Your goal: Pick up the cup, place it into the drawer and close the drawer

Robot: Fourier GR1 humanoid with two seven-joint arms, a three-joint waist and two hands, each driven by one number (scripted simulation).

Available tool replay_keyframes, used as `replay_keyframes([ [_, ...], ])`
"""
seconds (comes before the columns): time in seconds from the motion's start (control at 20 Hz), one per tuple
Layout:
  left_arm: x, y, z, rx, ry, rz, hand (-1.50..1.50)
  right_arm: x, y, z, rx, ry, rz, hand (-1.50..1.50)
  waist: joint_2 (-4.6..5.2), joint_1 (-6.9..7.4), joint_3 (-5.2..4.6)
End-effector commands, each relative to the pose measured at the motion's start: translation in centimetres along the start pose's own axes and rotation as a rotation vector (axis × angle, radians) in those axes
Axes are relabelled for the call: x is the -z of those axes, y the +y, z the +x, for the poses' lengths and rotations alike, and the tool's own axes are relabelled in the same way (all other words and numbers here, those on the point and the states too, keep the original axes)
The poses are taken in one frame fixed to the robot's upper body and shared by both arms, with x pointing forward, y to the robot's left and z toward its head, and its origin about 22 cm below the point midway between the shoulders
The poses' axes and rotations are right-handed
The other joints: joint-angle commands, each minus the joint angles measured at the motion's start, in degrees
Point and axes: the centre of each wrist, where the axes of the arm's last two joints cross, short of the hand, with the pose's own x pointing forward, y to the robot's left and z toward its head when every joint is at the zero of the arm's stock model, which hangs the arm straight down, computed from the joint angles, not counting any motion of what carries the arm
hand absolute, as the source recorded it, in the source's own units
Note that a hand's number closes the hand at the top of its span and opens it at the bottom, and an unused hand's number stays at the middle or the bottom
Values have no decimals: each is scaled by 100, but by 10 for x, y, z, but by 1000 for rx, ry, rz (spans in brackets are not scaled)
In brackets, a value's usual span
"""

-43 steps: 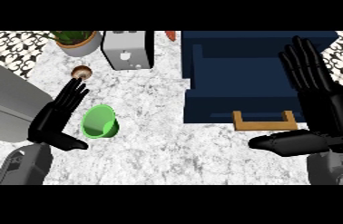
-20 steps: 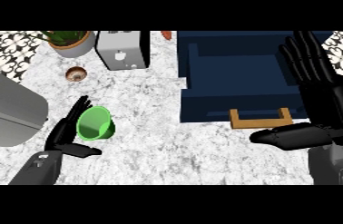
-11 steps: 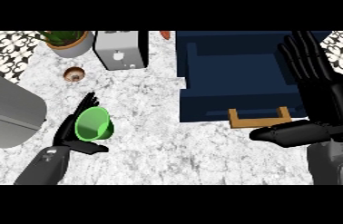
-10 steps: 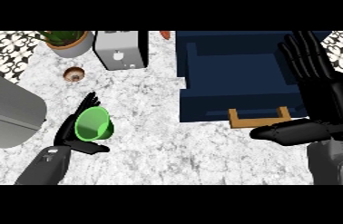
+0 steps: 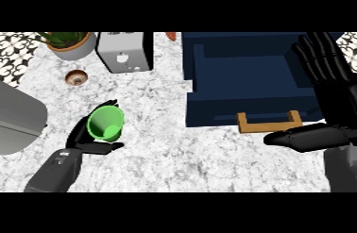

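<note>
**Left hand closes round the cup, drawer still waiting**

The green cup [image 5: 106, 125] sits at centre left of the frame on the marbled counter [image 5: 160, 156], well apart from the open blue drawer [image 5: 244, 76] at upper right. The left hand [image 5: 87, 140] now wraps it: fingers curve up behind the far wall and the thumb lies under the near rim. Two seconds ago that hand stood beside the cup with straighter fingers; since then it has slid to the right and tucked in, and the cup has tilted slightly toward the view. That reads as the grasp being made, so the lift and carry to the drawer are probably next.

The right hand [image 5: 324, 100] rests open at the right edge, fingers up, its thumb just beside the drawer's wooden handle [image 5: 269, 122], much as before.

Beyond these, a small brown bowl [image 5: 76, 77], a potted plant [image 5: 67, 42] and a grey appliance [image 5: 125, 52] line the upper left.
</note>
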Motion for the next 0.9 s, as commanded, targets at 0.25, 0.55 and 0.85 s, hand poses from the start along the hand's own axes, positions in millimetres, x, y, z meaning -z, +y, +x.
replay_keyframes([
  [0.25, 9, -10, 2, 109, -313, 52, 150, -3, -6, 1, -10, 14, -12, -150, -4, -3, 1],
  [0.55, 4, -26, -11, 205, -368, 394, 150, 1, -10, 0, -5, 3, -33, -150, -16, 117, 9],
  [0.85, 12, -33, -7, 4, -523, 423, 150, -7, -17, 5, -14, 25, -18, -150, -87, 171, 23],
])
